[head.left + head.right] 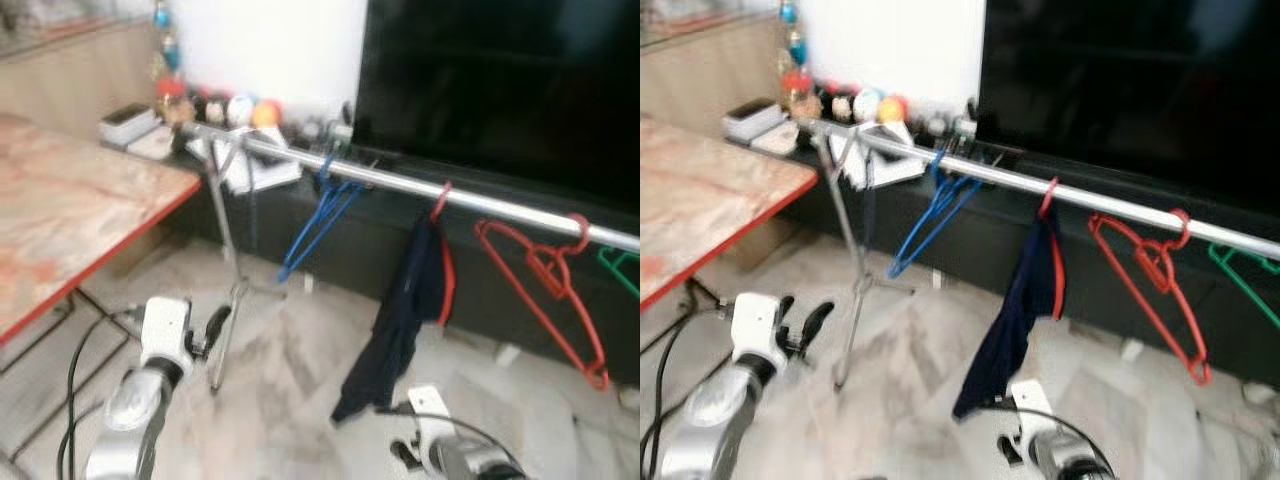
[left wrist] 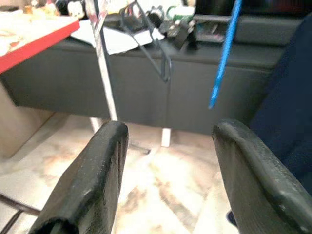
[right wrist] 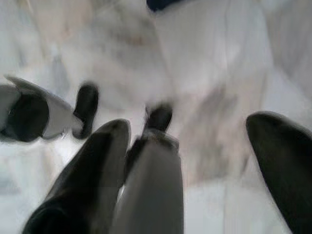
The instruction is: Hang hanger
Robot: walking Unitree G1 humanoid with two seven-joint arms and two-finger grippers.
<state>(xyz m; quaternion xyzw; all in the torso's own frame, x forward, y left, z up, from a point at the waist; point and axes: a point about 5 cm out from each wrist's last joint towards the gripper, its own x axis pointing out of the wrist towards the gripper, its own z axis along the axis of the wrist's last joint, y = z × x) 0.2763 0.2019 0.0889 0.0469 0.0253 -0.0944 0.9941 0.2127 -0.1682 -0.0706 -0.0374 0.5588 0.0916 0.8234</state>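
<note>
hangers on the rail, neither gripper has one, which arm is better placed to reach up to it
Left, probably. The left gripper is raised, open and empty, pointing toward the rail near the blue hanger. The right gripper, also open, sits lower and faces the floor.

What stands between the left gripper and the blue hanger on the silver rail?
Nothing visible: the open left gripper sits low with bare floor and air before the blue wire hanger on the silver metal rail.

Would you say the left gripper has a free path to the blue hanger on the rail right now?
Probably yes: the left gripper is open and empty, and the blue hanger hangs ahead with open space between.
</note>
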